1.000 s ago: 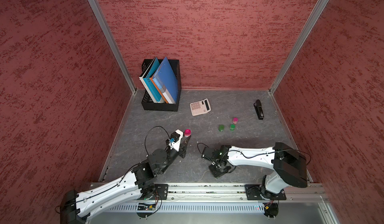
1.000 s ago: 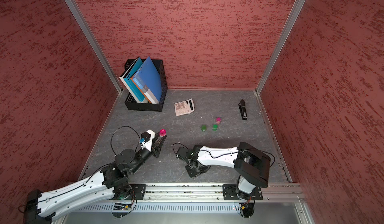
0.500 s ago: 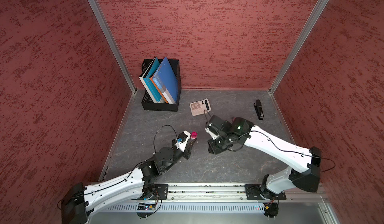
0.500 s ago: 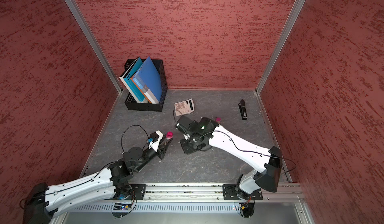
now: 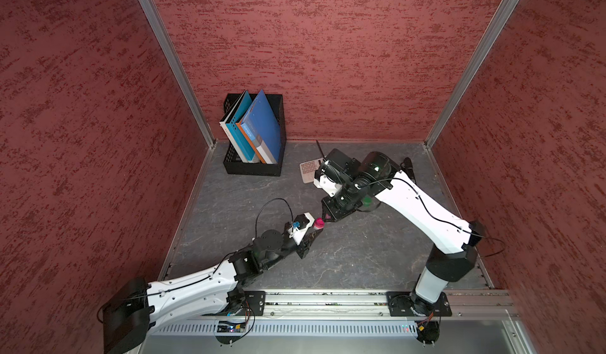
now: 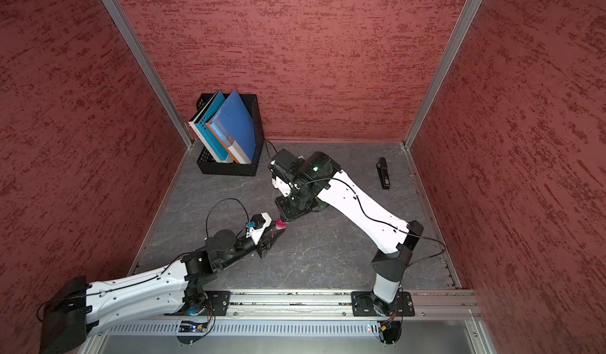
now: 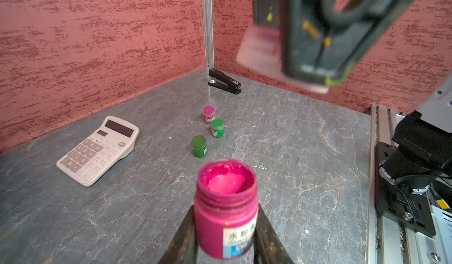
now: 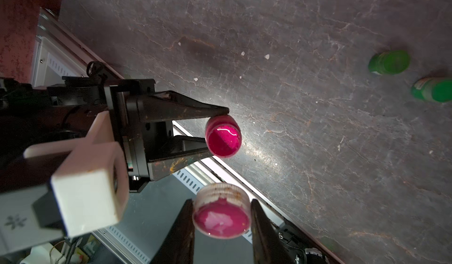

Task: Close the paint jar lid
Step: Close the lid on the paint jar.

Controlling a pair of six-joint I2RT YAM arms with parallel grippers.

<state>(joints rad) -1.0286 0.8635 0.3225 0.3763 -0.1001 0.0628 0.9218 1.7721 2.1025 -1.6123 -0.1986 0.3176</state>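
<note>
The left gripper (image 7: 225, 222) is clamped on the body of a small open pink plastic paint jar (image 7: 226, 189), which is upright above the grey stone-patterned table (image 7: 305, 152), left of centre. The right gripper (image 8: 221, 203) pinches the jar's round ribbed lid (image 8: 220, 220), whitish outside and pink inside. In a top view the lid sits just right of and beyond the jar mouth (image 5: 318, 223), not yet on it. Farther right stand two closed green paint jars (image 7: 199, 146) (image 7: 217, 127) and a closed pink one (image 7: 209, 115). A beige calculator (image 7: 97, 150) lies farther back, and a black stapler (image 7: 224, 81) lies far right.
</note>
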